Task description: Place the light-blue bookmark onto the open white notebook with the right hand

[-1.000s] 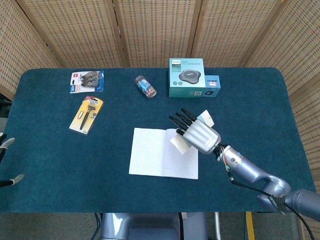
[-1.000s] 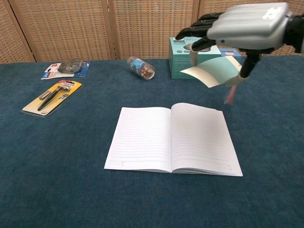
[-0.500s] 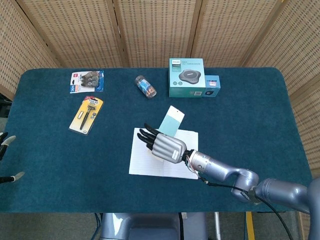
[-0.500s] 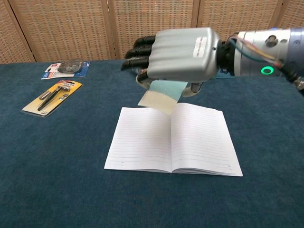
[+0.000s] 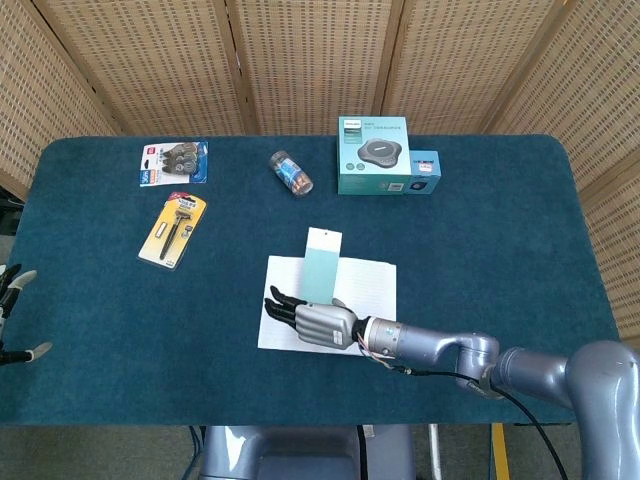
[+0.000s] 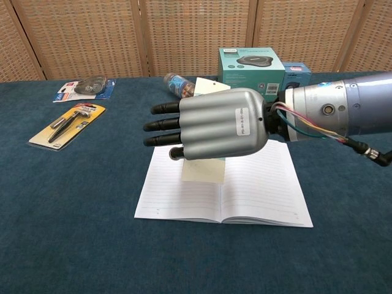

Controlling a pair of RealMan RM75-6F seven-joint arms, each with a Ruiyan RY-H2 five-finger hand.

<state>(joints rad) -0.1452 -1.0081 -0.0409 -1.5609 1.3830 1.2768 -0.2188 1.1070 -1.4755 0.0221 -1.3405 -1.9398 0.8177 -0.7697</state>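
The light-blue bookmark (image 5: pixel 322 262) is a thin strip of card, and I would judge it very light, flat and fairly stiff for its thickness, though easy to bend or crease and liable to slip out of a loose pinch. A thing like that is best taken by one short end, face and back between thumb and finger, leaving the rest free to lie down on the page. That does not look to be how it is held: the right hand (image 5: pixel 315 320) grips it around its middle, and its lower end shows pale below the palm in the chest view, while the other end pokes out above the knuckles.

Seen from above, its long axis runs almost straight away from the robot. The far end points toward the teal box (image 5: pixel 373 154) and reaches past the top edge of the open white notebook (image 5: pixel 365 284); the near end sits over the book's middle, about the fold. From the chest view it is held up off the paper; I cannot say whether any part touches.

The hand hovers palm turned away from the robot over the lower part of the left page, fingers stretched toward the robot's left.

The left hand (image 5: pixel 12 312) is just visible at the table's edge, well apart; its fingers look spread and empty.
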